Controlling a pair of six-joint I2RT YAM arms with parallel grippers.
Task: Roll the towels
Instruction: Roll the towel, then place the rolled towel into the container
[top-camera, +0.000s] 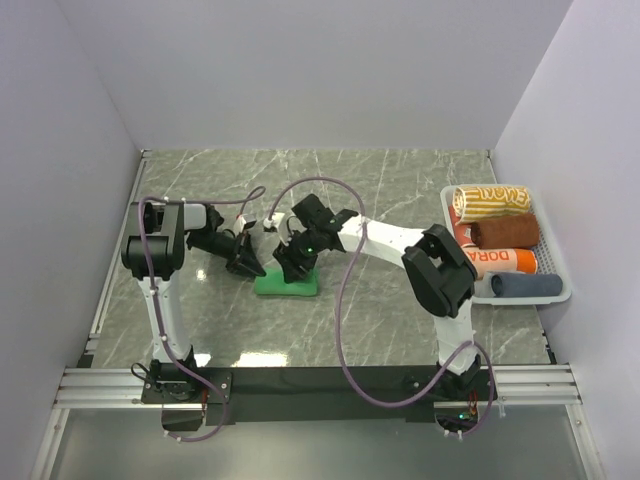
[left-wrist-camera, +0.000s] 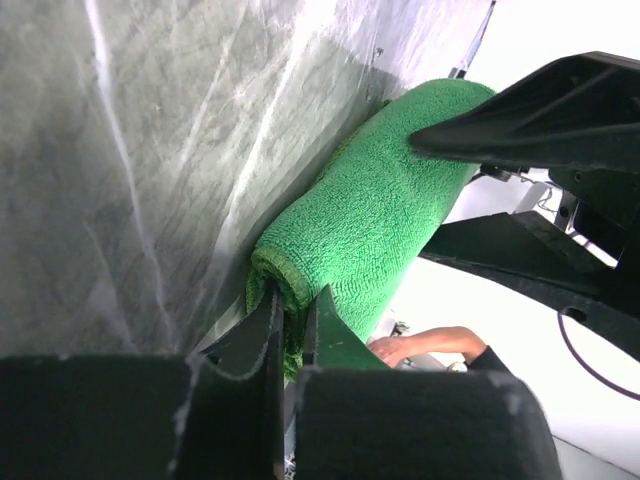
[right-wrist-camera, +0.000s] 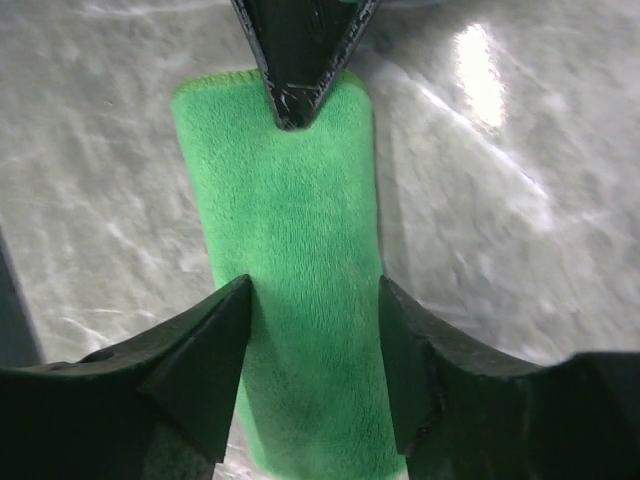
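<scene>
From above, a green towel (top-camera: 290, 285), rolled into a short log, lies on the grey marble table (top-camera: 400, 320) just ahead of the two arms. The left gripper (top-camera: 247, 265) meets the roll's left end. The right gripper (top-camera: 293, 262) is poised over its middle. Well apart at the right edge, a white basket (top-camera: 520, 299) holds four rolled towels side by side: a yellow-striped towel (top-camera: 490, 200), a brown towel (top-camera: 505, 233), an orange-lettered towel (top-camera: 500, 262) and a blue-grey towel (top-camera: 525, 286).

From the left wrist, the green towel (left-wrist-camera: 380, 210) runs away as a fat terry roll resting on the marble. The left gripper (left-wrist-camera: 290, 330) is pinched nearly together on the cloth edge at the near end. The right gripper's black fingers (left-wrist-camera: 540, 110) reach in over the far end. A person's forearm (left-wrist-camera: 430, 343) shows in the background beyond the table.

From the right wrist, the green towel (right-wrist-camera: 290, 230) lies lengthwise. The right gripper (right-wrist-camera: 312, 350) has its fingers spread apart, one on each side of the roll; whether they touch it I cannot tell. The left gripper (right-wrist-camera: 292, 100) comes to a closed point at the far end.
</scene>
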